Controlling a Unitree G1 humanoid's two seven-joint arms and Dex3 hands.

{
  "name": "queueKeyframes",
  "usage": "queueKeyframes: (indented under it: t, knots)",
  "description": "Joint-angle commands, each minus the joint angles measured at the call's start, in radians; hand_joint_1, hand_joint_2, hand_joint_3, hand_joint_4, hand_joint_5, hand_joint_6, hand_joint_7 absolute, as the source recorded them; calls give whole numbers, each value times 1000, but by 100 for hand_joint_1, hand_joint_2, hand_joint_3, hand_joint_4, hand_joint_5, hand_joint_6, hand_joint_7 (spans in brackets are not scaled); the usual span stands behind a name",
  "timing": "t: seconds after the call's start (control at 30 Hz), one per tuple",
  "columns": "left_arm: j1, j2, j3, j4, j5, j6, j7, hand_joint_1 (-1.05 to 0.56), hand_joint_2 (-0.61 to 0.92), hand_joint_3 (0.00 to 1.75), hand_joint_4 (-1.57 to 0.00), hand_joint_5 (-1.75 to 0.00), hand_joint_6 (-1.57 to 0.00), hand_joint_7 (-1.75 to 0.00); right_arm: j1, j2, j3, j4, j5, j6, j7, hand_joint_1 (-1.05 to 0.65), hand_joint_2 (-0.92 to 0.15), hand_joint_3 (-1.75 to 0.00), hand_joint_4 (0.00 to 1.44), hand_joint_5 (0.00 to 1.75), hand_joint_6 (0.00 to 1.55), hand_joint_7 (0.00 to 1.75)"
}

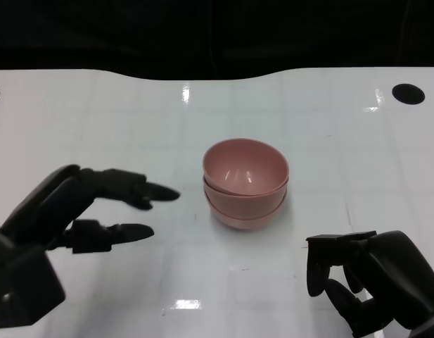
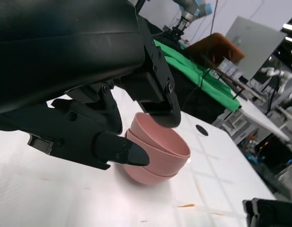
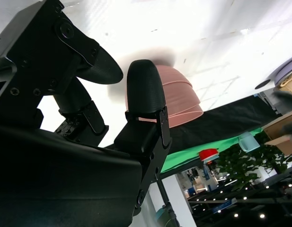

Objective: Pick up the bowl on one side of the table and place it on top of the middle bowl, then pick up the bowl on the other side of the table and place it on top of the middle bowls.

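— How many bowls do you count?
— Three pink bowls (image 1: 245,184), nested in one stack on the white table (image 1: 97,127), between your two hands.
— Your hands?
— Your left hand (image 1: 69,211) holds nothing, fingers spread toward the stack, not touching. Your right hand (image 1: 371,282) holds nothing, fingers curled inward.

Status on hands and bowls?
Left hand open, holding nothing, beside the stack. Right hand curled, holding nothing. Pink bowls nested mid-table, apparently three. Nothing between hands and stack.
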Motion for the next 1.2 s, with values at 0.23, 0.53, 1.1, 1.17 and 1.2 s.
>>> queueKeyframes:
  t: [0.23, 0.53, 1.1, 1.17, 1.2]
  knots:
    - [103, 10, 26, -80, -70, 40, -45, -11, 53, 106, -79, -142, -94, -85, -3, -11, -16, 9, 15, -18, -9, -11, -15, -154, 97, 175, 86, 145]
    - [188, -44, 39, -193, -105, 213, -29, -12, 45, 128, -89, -172, -82, -150, 17, -17, -29, -4, 34, -21, -1, -9, -16, -154, 97, 175, 87, 145]
    - [184, -82, 30, -204, -140, 388, -82, -15, 48, 128, -90, -175, -79, -157, 9, -9, -40, 32, 52, -25, -3, -7, -17, -156, 97, 175, 86, 146]
    - [182, -88, 27, -188, -134, 367, -85, -14, 45, 132, -89, -175, -80, -154, 7, -8, -38, 43, 48, -30, -10, -8, -17, -155, 96, 175, 86, 146]
    - [180, -89, 26, -181, -132, 360, -86, -14, 44, 134, -89, -175, -81, -153, 5, -6, -36, 50, 47, -34, -13, -8, -17, -155, 96, 175, 86, 146]
